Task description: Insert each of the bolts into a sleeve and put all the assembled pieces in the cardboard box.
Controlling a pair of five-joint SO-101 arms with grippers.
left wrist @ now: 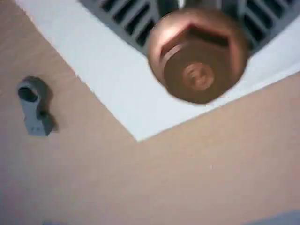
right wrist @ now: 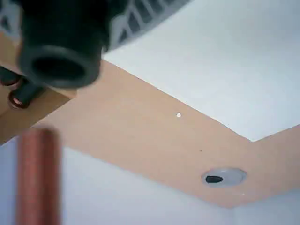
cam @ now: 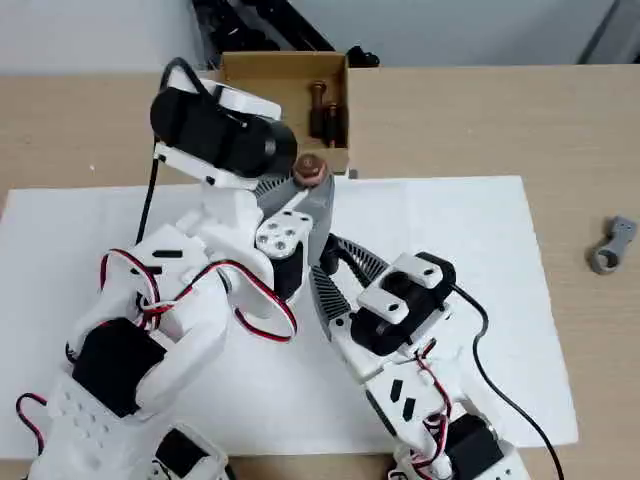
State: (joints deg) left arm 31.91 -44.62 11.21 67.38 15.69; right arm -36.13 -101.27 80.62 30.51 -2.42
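A copper bolt sits head-up in my left gripper, just in front of the cardboard box. In the left wrist view my left gripper is shut on the bolt, whose head faces the camera. My right gripper is lower on the white sheet, close beside the left one. In the right wrist view my right gripper is shut on a black sleeve with its bore open, and the copper bolt's shaft stands beside it. Assembled pieces lie in the box.
A white sheet covers the middle of the wooden table. A small grey part lies on the bare wood at the far right, also the grey part in the left wrist view. A round grommet sits in the tabletop.
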